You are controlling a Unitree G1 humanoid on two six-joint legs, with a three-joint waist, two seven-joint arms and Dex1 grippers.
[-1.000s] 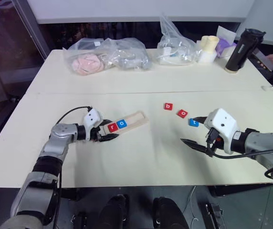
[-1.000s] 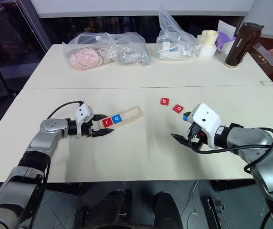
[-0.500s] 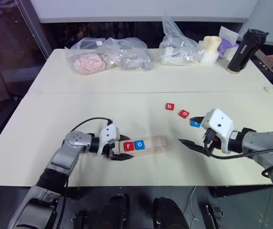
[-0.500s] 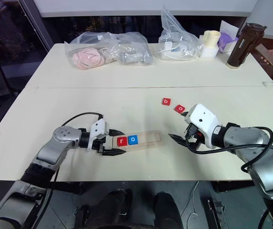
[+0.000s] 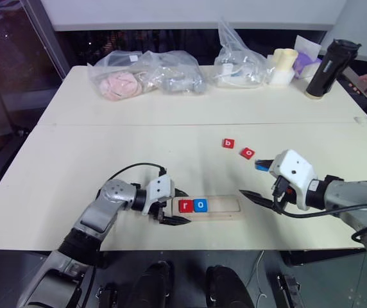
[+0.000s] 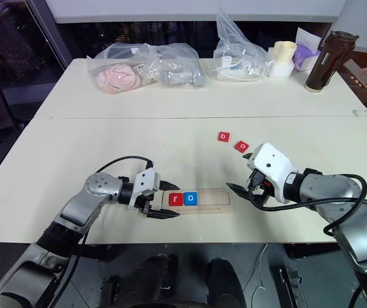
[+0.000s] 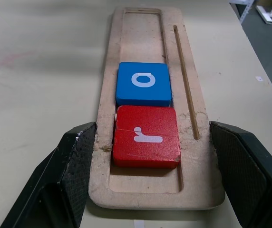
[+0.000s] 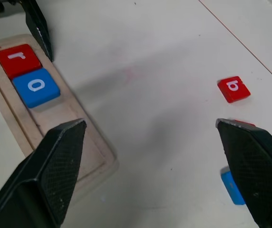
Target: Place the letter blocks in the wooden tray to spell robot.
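Left end effector (image 5: 174, 206) clamped on wooden tray (image 5: 225, 206), long axis left-right along table edge.

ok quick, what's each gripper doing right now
Left gripper: shut on the pale wooden tray, gripping its end across the width.
Right gripper: open, holding nothing.

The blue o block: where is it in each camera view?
Left eye: blue o block in the wooden tray, bottom centre.
Right eye, same spot.
Left wrist, upper centre.
Right wrist, upper left.
Shared landmark: red r block touching it.
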